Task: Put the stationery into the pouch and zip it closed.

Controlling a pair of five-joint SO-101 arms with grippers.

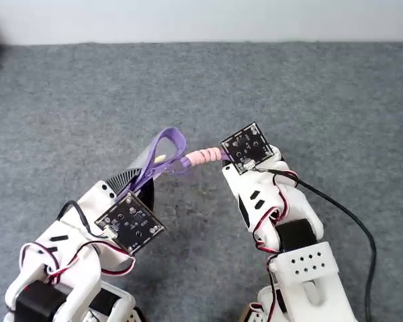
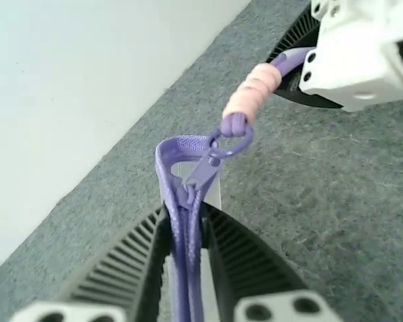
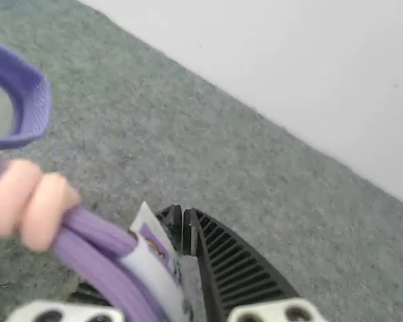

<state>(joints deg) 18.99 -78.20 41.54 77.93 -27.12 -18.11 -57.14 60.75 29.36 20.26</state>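
Over the grey mat (image 1: 322, 100), pouch (image 1: 150, 173): held up off the surface between the two arms, purple zip edge uppermost, far end bowed into an open loop
Zip slider (image 2: 205, 168): sits near the pouch's far end; a ring (image 2: 234, 131) joins it to the pink beads (image 2: 255, 90) threaded on a purple cord
Left gripper (image 2: 186, 216): jaws almost fully closed, pinching the zip edge between the ribbed black pads
Right gripper (image 2: 292, 69): jaws closed down on the purple cord just past the beads; cord runs straight from the slider to the jaws
Label (image 3: 151, 258): white tag on the cord at the right jaws; purple marks on it, too blurred to read
Surroundings: mat meets a white wall (image 1: 201, 20) at the far edge
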